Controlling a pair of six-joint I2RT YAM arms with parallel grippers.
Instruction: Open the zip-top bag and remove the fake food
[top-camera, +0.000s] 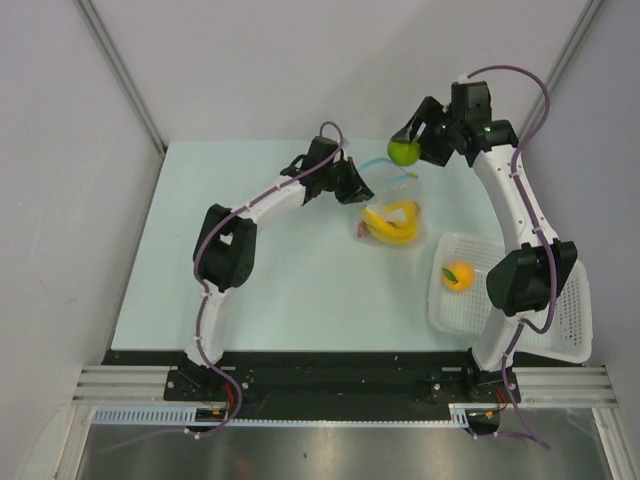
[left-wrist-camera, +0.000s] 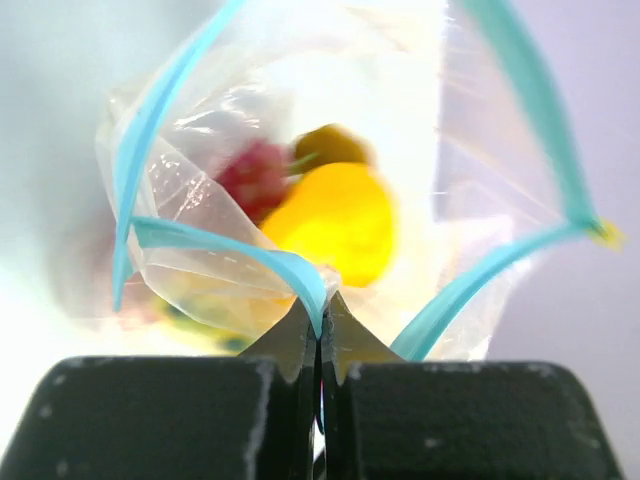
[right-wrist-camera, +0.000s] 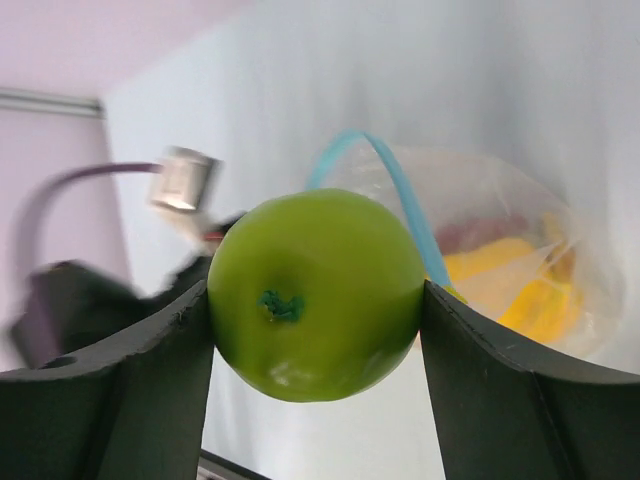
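Note:
The clear zip-top bag (top-camera: 392, 215) lies on the table with its blue-teal mouth open, holding yellow fruit (top-camera: 393, 222) and a red berry cluster. My left gripper (top-camera: 362, 190) is shut on the bag's zip strip (left-wrist-camera: 290, 268) at the mouth's left edge. Through the bag I see a yellow fruit (left-wrist-camera: 335, 222) and red berries (left-wrist-camera: 250, 175). My right gripper (top-camera: 410, 145) is shut on a green apple (right-wrist-camera: 315, 293), held in the air just beyond the bag's mouth. The apple also shows from above (top-camera: 404, 152). An orange with a green leaf (top-camera: 457, 275) lies in the white basket.
The white perforated basket (top-camera: 568, 320) stands at the table's right front, partly under my right arm. Grey walls close in the table at left, back and right.

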